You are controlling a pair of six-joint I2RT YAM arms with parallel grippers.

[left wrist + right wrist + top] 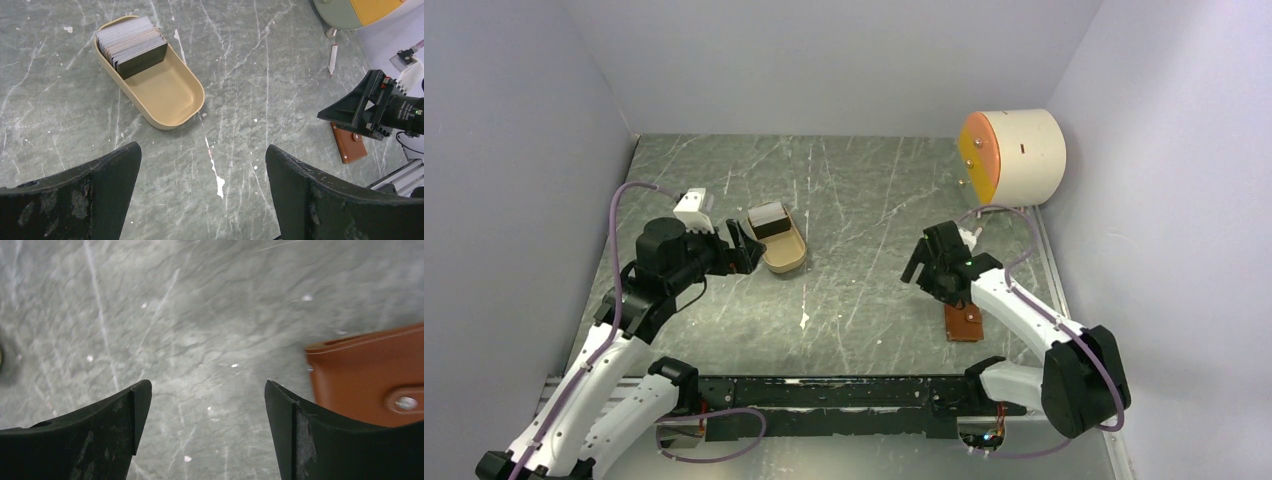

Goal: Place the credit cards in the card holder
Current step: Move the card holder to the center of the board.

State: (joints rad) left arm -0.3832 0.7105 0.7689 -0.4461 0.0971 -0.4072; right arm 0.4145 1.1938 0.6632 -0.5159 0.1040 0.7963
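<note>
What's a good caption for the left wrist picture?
Open left gripper faces a tan tray holding a stack of credit cards.

Cards [769, 219] in tray [792, 258], holder [964, 325] by R arm [1016, 302]

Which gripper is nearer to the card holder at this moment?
Right. The right gripper hangs open just beside the card holder. The left gripper, also open, is far across the table, near the tan tray holding the credit cards.
</note>
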